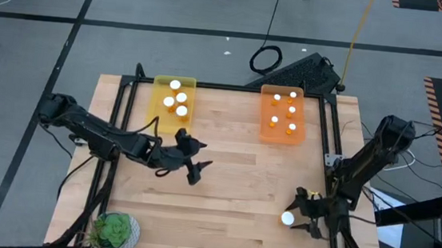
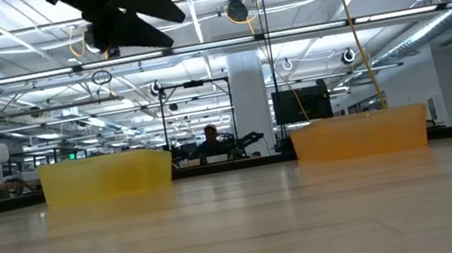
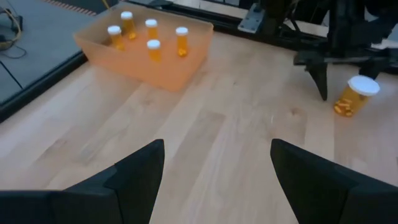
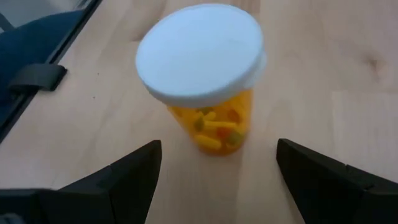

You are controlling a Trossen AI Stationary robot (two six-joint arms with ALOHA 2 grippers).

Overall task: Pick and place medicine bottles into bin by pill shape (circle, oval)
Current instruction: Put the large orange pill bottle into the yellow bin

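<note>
One medicine bottle (image 4: 202,74), orange with a round white cap, stands on its base on the wood near the table's near right corner (image 1: 287,218). My right gripper (image 4: 217,180) is open around it, one finger on either side, touching nothing. My left gripper (image 1: 193,166) hovers open and empty over the table's left middle. The yellow tray (image 1: 173,100) at the far left holds four bottles. Several more stand in the orange tray (image 1: 284,113) at the far right. In the left wrist view the lone bottle (image 3: 351,96) shows beside my right gripper (image 3: 329,62).
A green leafy thing in a round holder (image 1: 115,229) sits at the near left corner. A black frame (image 1: 117,115) runs along the table's edges. Bare wood lies between the two grippers. Far behind the table a person (image 2: 210,138) shows in the low view.
</note>
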